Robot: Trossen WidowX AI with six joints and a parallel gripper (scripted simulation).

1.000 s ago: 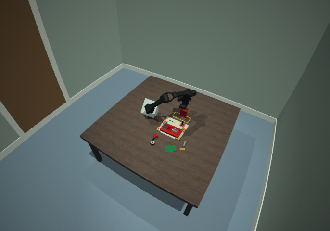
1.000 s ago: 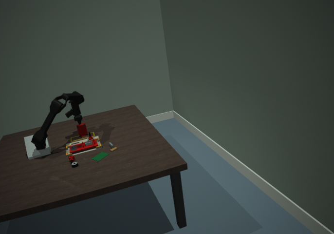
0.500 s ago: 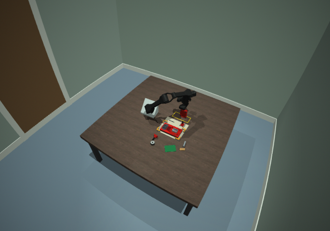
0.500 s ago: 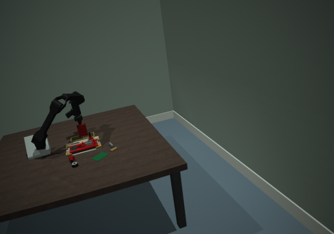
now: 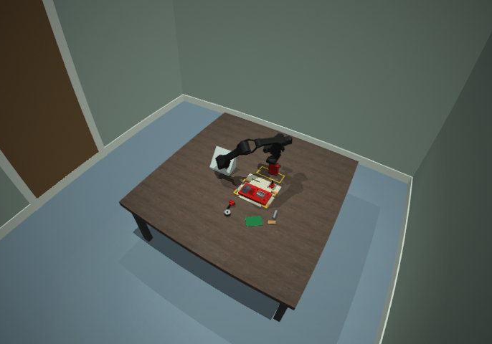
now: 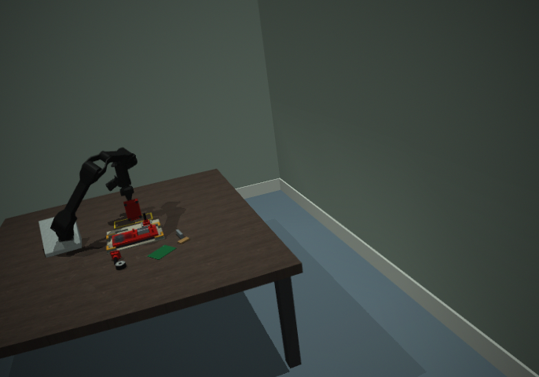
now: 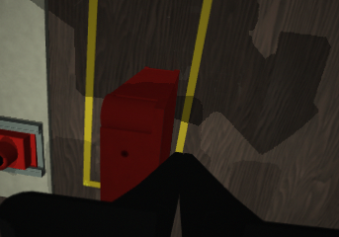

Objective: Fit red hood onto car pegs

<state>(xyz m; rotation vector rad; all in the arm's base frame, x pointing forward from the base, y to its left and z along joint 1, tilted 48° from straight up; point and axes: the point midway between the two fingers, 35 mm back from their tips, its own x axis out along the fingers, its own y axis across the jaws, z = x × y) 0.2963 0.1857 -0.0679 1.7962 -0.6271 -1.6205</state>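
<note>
Although the gripper [image 7: 177,163] hangs right over the red hood [image 7: 134,138], its jaws are pressed together with nothing between them. The hood stands on end inside a yellow-outlined rectangle [image 7: 92,99] on the dark wooden table [image 5: 198,211], just beside the jig holding the car chassis [image 5: 255,193]. It looks like a light, rigid, smooth shell that could slip; opposite side walls seem the safest hold, which needs the fingers opened first. Grey-green walls and a blue floor surround the table.
</note>
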